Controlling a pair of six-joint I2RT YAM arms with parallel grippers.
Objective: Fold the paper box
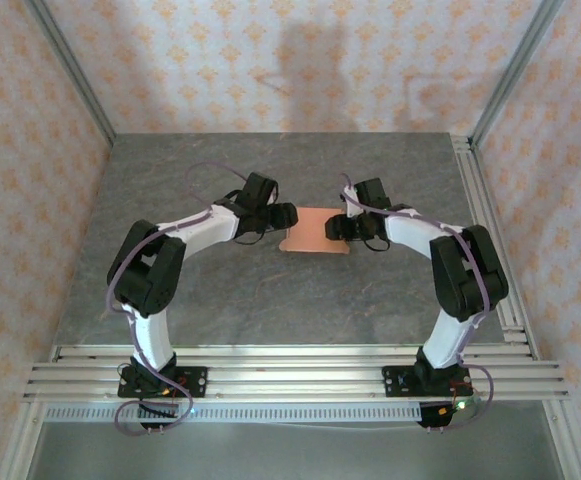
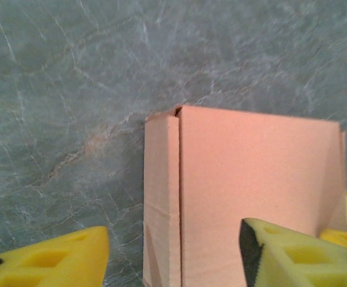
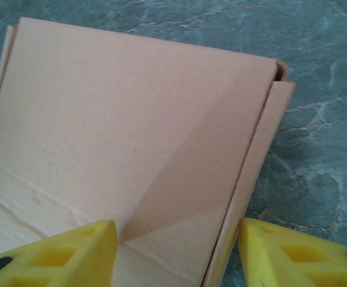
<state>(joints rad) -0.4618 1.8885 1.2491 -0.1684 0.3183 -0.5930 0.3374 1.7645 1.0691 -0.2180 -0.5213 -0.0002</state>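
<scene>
The paper box, salmon-orange card, lies flat on the grey table between my two grippers. My left gripper is at its left end. In the left wrist view the box has its narrow side flap folded up, and the left gripper stands open astride that flap; one yellow finger is clear of the card, the other is over the top panel. My right gripper is open astride the right end of the box, with one finger against the side flap.
The grey marbled table extends round the box. Aluminium rails run along the near edge and up the right side. Patterned walls close in the back and both sides.
</scene>
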